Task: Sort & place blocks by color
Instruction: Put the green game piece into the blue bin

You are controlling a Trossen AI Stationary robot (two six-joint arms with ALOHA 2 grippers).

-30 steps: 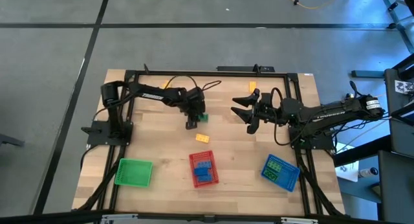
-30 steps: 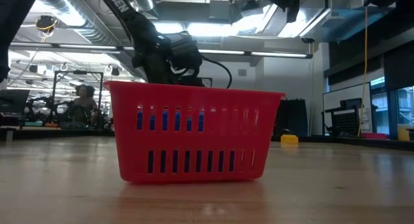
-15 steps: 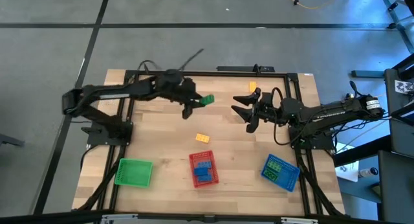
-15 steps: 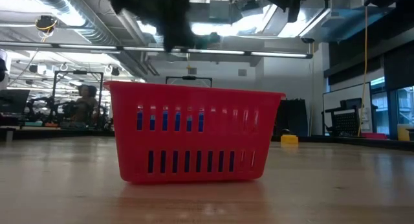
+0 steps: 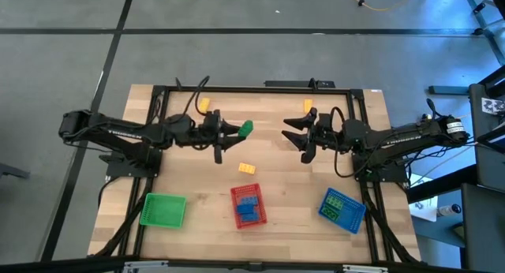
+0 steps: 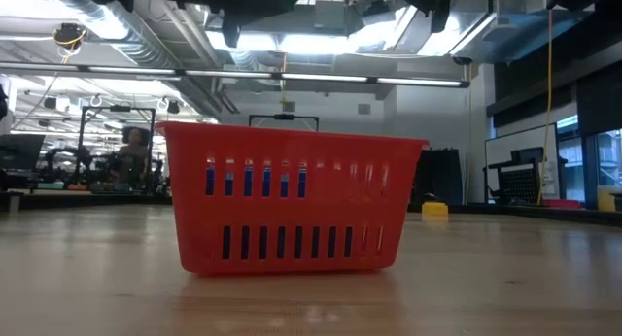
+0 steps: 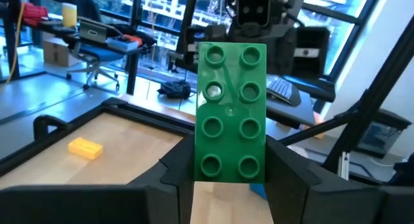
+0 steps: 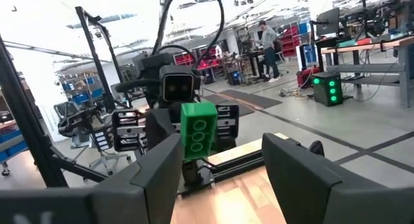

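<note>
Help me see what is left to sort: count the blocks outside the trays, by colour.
Yellow blocks, lying loose: 3
Green block, held in the left gripper: 1
Total: 4

Block [image 5: 245,129] between end effectors [image 5: 226,140] [image 5: 297,136]; trays [image 5: 248,207] below.

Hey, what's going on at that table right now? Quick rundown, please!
Left gripper shut on green block, lifted over table centre. Right gripper open, empty, facing it. Only the block between them.
</note>
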